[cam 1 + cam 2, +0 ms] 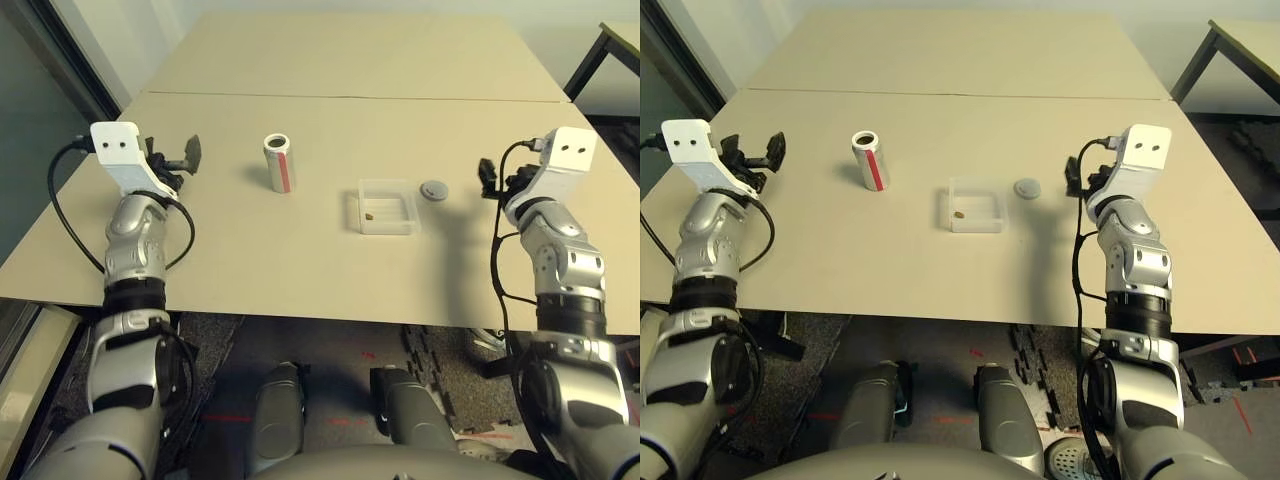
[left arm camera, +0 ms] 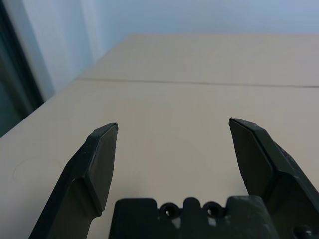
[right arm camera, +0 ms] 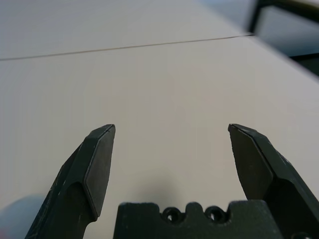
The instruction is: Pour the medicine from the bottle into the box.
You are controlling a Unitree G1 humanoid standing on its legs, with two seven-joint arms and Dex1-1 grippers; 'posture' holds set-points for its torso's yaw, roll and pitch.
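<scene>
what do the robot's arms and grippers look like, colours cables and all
Both forearms are jointed silver metal with black bands, each ending in a white boxy wrist housing with two small dark holes. Looping black cables run alongside each arm. The left gripper and right gripper each have two matte black wedge-shaped fingers rising from a black base with small screw holes.

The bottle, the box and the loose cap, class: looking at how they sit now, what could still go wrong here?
1. The bottle stands upright and uncapped on the table; a nudge could topple it, and anything inside could spill.
2. The box is shallow and open, so a knock could flick the medicine out.
3. The cap lies loose beside the box and could roll away.
</scene>
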